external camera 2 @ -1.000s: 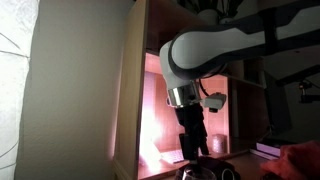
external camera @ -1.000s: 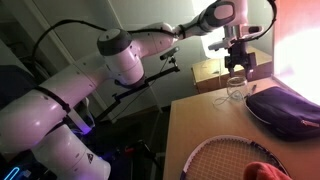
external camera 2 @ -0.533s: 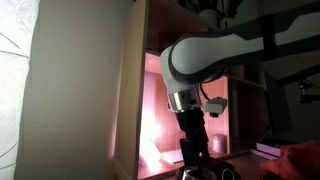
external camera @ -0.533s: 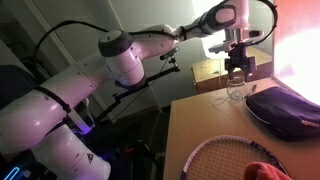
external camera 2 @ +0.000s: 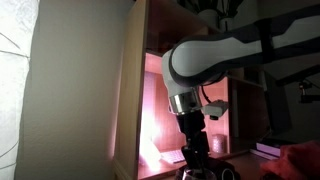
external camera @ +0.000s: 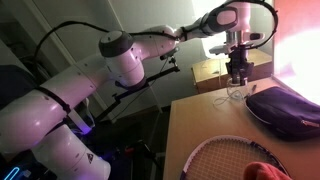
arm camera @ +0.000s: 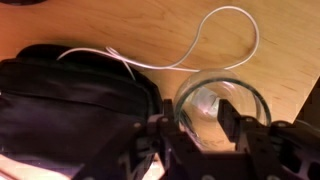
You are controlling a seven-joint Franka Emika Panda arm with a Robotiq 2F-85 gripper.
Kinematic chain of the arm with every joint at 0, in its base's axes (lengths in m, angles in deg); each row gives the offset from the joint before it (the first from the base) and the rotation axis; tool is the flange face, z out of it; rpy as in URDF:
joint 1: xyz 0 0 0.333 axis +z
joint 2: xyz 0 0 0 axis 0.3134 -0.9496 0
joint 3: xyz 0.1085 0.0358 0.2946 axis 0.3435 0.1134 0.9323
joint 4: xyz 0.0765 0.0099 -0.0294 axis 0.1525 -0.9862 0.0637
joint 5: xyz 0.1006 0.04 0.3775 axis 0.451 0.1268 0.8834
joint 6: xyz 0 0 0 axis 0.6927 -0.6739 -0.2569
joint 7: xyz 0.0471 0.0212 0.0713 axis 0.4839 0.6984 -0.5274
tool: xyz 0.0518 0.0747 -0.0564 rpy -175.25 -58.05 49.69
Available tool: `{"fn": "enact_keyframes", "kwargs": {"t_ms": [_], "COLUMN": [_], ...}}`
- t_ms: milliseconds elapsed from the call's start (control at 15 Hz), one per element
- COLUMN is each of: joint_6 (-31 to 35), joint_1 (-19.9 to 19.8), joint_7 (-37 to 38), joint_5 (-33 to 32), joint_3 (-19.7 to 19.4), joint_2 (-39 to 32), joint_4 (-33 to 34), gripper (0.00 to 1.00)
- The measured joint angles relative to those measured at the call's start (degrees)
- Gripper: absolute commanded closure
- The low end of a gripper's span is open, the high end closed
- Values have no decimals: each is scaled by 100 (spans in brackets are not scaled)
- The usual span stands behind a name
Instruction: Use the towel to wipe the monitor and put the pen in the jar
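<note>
Fingers point(arm camera: 232, 115) low over jar point(arm camera: 222, 98) on bench point(arm camera: 150, 25), apart, gripping nothing visible; no pen in them. Hardly shifted from a second ago. Suggests pen step near its end. Towel point(external camera: 262, 172) well apart, beside racket point(external camera: 222, 152).

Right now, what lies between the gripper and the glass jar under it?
Nothing that shows. In the wrist view the gripper hangs over the open mouth of the jar, and only clear glass appears between its fingers.

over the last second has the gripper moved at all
Yes: the gripper has come down slightly toward the jar, which has stayed put below it.
</note>
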Motion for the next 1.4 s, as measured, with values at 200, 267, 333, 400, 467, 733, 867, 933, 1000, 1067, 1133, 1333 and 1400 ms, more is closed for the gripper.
{"fn": "enact_keyframes", "kwargs": {"t_ms": [200, 267, 333, 400, 467, 733, 867, 933, 1000, 1067, 1133, 1333, 1400], "joint_6": [0, 0, 1, 2, 2, 2, 2, 2, 2, 2, 2, 0, -1], "joint_1": [1, 2, 3, 4, 4, 5, -1, -4, -7, -13, -20, -51, -53], "joint_7": [146, 225, 302, 377, 457, 834, 1073, 1184, 1262, 1321, 1346, 1349, 1357], "joint_5": [0, -1, -3, -3, -6, -24, -25, -25, -17, -9, 4, 130, 177], "joint_3": [-24, -34, -44, -46, -47, -70, -100, -122, -149, -177, -203, -240, -244], "joint_2": [0, 0, 1, 3, 7, 15, 20, 20, 20, 19, 19, 3, -10], "joint_4": [0, 0, 1, 4, 7, 21, 6, -27, -76, -140, -220, -443, -512], "gripper": [98, 100, 100, 97, 97, 97, 97, 97, 97, 97, 97, 97, 97]}}
